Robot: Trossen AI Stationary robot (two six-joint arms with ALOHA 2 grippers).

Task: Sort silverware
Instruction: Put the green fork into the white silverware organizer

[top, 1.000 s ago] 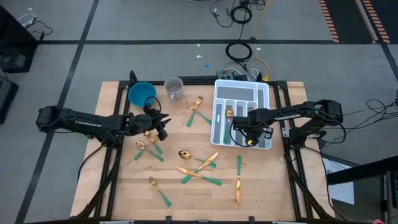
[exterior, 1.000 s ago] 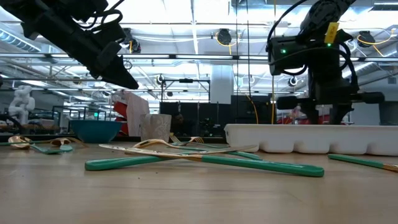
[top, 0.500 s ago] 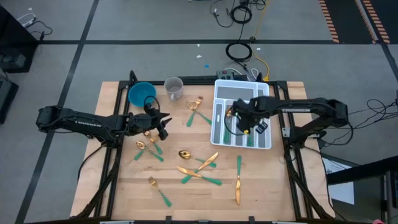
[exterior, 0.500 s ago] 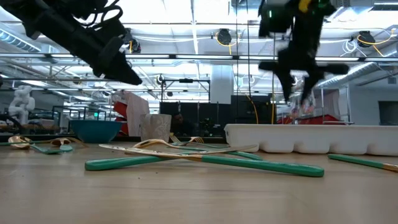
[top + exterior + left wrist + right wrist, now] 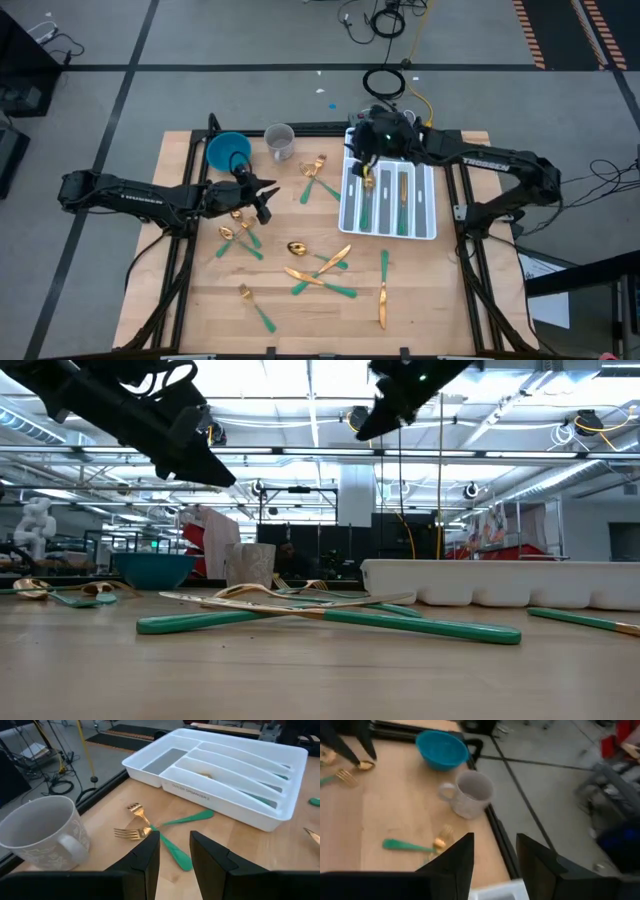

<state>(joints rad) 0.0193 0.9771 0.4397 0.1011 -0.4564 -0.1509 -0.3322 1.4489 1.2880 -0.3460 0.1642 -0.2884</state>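
Both grippers gape empty; right gripper (image 5: 362,165) has lifted off the tray (image 5: 425,150) (piece delivered), left gripper (image 5: 262,195) hovers over silverware (image 5: 240,236).

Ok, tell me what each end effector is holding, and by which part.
Nothing. The left end effector and the right end effector both stand open with an empty gap.

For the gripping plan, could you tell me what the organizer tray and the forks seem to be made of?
The organizer tray looks like moulded white plastic: thin walls, a dull sheen. The forks have shiny gold heads, probably metal or metallic-coated, with smooth green handles that look like plastic.
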